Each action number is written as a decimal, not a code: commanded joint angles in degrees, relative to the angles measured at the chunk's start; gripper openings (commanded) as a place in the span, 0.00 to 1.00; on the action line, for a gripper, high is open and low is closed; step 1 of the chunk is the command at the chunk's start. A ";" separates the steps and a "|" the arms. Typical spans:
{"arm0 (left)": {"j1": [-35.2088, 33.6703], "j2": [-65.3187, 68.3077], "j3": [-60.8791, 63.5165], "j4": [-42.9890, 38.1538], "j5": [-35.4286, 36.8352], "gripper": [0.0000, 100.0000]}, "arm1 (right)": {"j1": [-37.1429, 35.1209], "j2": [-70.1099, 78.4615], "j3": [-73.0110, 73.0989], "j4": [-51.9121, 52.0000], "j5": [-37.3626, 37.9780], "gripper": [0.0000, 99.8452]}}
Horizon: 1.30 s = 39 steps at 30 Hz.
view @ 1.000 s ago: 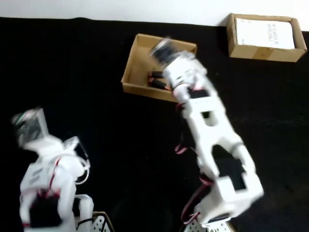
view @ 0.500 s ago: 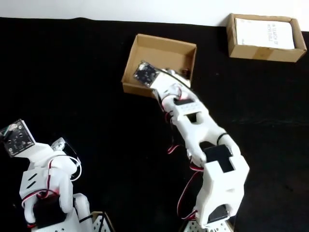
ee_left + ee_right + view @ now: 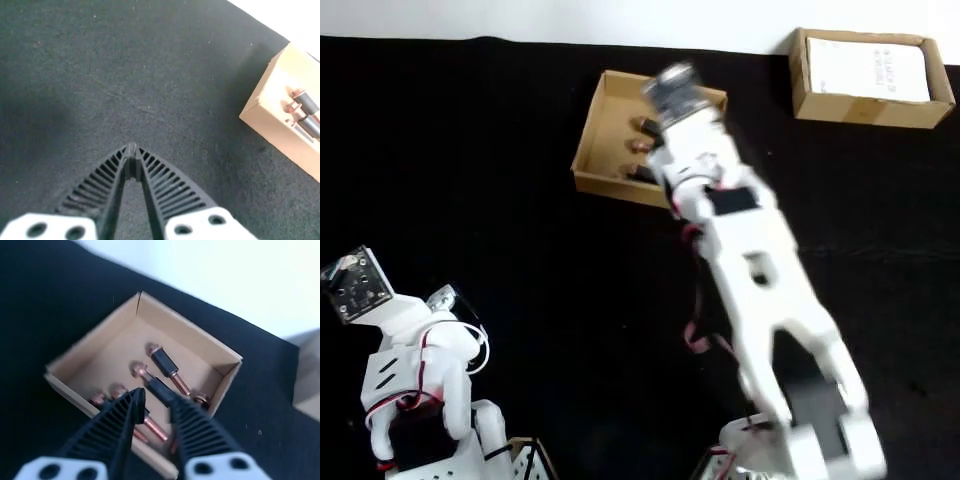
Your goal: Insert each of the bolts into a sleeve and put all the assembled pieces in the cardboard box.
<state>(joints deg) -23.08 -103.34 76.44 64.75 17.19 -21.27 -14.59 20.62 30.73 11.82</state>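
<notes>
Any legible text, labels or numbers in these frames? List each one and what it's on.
White sheet in the far cardboard box: faint printed lines, too blurred to read.
Task cardboard box: no markings visible.
Table: no text visible.
Nothing can be read out.

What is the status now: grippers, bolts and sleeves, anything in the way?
Left gripper shut, empty, over the table. Right gripper nearly shut, above the cardboard box. Assembled pieces lie in the box. Second box stands apart.
</notes>
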 commanded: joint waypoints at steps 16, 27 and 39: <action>9.54 -0.40 9.36 -22.59 -9.41 0.01 | -2.33 -51.74 12.18 37.67 -15.56 0.01; 12.18 -0.22 20.70 -27.87 -9.41 0.01 | 1.63 -83.21 62.90 17.98 -15.30 0.01; 12.18 -0.22 20.70 -17.67 -9.41 0.01 | 10.59 -89.80 82.07 17.01 -15.38 0.01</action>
<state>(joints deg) -11.65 -103.25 96.22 41.80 8.13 -12.48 -103.65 95.60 44.97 -3.47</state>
